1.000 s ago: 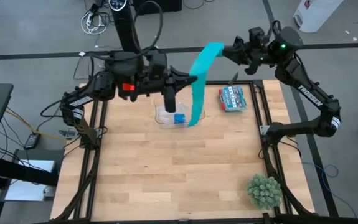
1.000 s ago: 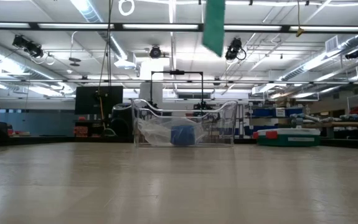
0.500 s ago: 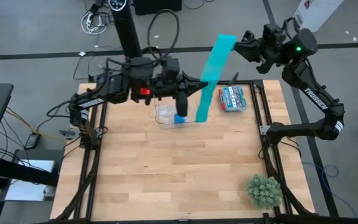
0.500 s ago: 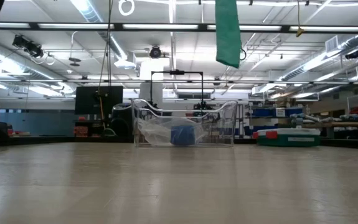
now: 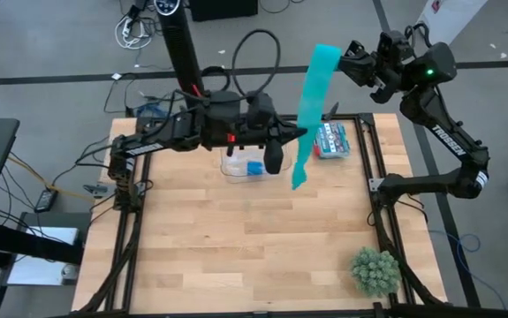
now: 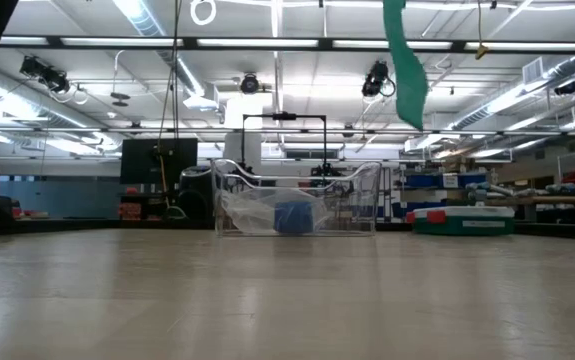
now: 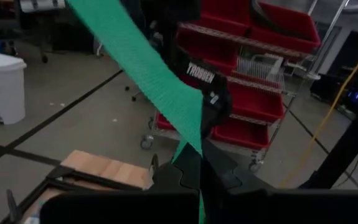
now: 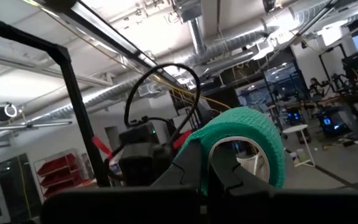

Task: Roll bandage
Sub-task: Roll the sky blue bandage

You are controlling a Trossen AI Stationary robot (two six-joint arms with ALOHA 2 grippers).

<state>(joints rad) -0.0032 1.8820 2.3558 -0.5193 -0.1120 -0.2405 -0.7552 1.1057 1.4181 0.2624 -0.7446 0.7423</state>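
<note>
The teal-green bandage [image 5: 311,84] is a long ribbon held up in the air over the table's far side. My right gripper [image 5: 344,64] is shut on its upper end, beyond the far right corner. My left gripper [image 5: 296,134] is shut on it lower down, level, over the table's far middle. The free tail [image 5: 298,177] hangs below the left gripper. In the low view the tail [image 6: 407,70] dangles from above, well clear of the table. The left wrist view shows the ribbon [image 7: 141,56] running up and away from my fingers. My left gripper pinches the ribbon across its width [image 7: 193,146] between its two fingers, partway along its length. The fingers come level from the table's left side. The stretch above runs straight up to the right gripper; the tail below hangs slack, clear of the table. My right gripper is shut on the bandage's upper end, which curls in a loop [image 8: 253,127] over its fingertips. The fingers point toward the table's left, slanting upward. The ribbon drops from there toward the left gripper.
A clear container [image 5: 240,166] with a blue roll [image 5: 254,167] in it stands at the far middle, under the left arm. A red and teal box [image 5: 329,140] lies at the far right. A small green plant [image 5: 375,269] stands at the near right corner.
My left gripper has moved toward the table's right edge and sunk a little, carrying the ribbon along; the hanging tail has swung right with it. My right gripper has risen slightly and tipped upward, keeping the upper end.
</note>
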